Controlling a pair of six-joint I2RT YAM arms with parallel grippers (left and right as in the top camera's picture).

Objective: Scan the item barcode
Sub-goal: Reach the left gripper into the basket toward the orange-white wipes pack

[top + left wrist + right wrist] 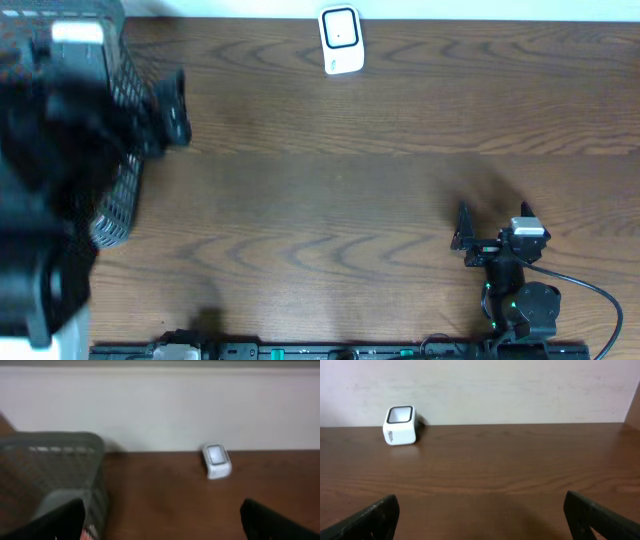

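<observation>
Overhead: mesh basket (pixel 120 200) at left; white scanner (pixel 340 40) at far edge.

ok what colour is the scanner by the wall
The scanner is white with a dark-framed window; right wrist view shows it best.

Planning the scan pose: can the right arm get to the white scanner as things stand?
Likely yes: only bare table lies between the open right pincer and the scanner by the far edge. Whether the arm stretches that far is unclear.
</observation>
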